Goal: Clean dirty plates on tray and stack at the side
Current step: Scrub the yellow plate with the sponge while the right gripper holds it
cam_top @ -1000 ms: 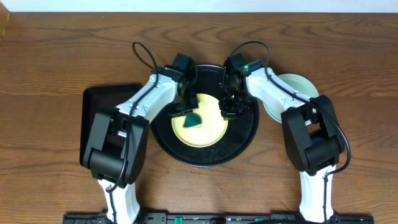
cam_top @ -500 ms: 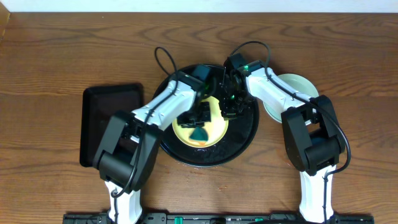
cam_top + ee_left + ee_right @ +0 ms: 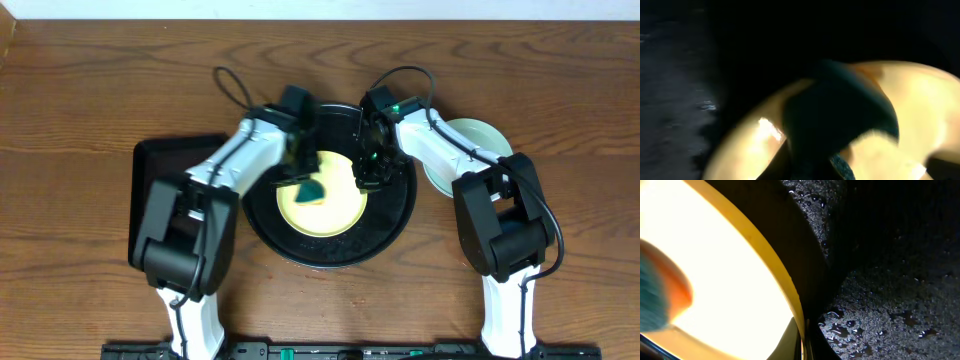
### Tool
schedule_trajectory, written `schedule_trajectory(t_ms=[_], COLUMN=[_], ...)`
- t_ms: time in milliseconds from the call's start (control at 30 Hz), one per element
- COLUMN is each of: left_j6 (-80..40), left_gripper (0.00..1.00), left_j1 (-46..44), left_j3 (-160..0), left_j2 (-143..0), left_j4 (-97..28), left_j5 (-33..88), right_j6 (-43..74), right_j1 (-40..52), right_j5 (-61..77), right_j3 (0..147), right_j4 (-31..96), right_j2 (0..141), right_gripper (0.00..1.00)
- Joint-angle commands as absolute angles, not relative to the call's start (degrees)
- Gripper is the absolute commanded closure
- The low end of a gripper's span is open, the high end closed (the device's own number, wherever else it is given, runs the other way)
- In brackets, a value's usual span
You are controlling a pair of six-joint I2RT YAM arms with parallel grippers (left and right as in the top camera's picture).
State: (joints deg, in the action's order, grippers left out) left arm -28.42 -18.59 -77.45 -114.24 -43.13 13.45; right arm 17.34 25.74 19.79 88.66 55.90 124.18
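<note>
No words, labels, brand names, numbers or signs can be read in any of the views.
</note>
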Motion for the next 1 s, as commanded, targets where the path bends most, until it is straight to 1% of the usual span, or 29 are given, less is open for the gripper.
schedule_trajectory(t_ms=[0, 133, 267, 367, 533, 633, 767, 833, 967], left_j6=[-28.12, -26.09, -23.35, -23.40, -24.32, -24.51, -24.53, -24.45, -24.14], left_gripper=[0.93, 0.93, 0.93, 0.92, 0.93, 0.93, 0.93, 0.93, 0.93], left_j1=[-15.35, -16.67, -20.29, -22.98, -24.49, -23.31, -20.75, -19.27, -16.43], left_j3=[-77.03, -77.03, -77.03, -77.03, -77.03, -77.03, -77.03, -77.38, -80.14], left_j2=[-115.42, -115.42, -115.42, -115.42, -115.42, -115.42, -115.42, -115.42, -114.93], left_j4=[-46.63, -52.62, -53.87, -51.51, -44.05, -39.66, -36.49, -36.67, -41.17], left_j5=[10.59, 14.70, 21.04, 24.08, 24.14, 20.14, 9.21, 5.23, 4.64], right_j6=[16.69, 16.69, 16.69, 16.69, 16.69, 16.67, 16.67, 16.67, 16.69], right_j1=[25.93, 25.93, 25.93, 25.93, 25.93, 25.93, 25.93, 25.93, 25.93], right_j5=[18.48, 18.48, 18.48, 18.48, 18.48, 18.48, 18.48, 18.48, 18.46], right_j3=[88.31, 88.31, 88.31, 88.31, 88.31, 88.31, 88.31, 88.31, 88.31], right_j4=[56.36, 56.31, 56.34, 56.34, 56.36, 56.38, 56.38, 56.38, 56.38], right_j2=[126.32, 126.32, 126.32, 126.32, 126.32, 126.32, 126.32, 126.32, 126.32], right_gripper=[0.98, 0.98, 0.98, 0.98, 0.98, 0.98, 0.98, 0.98, 0.98])
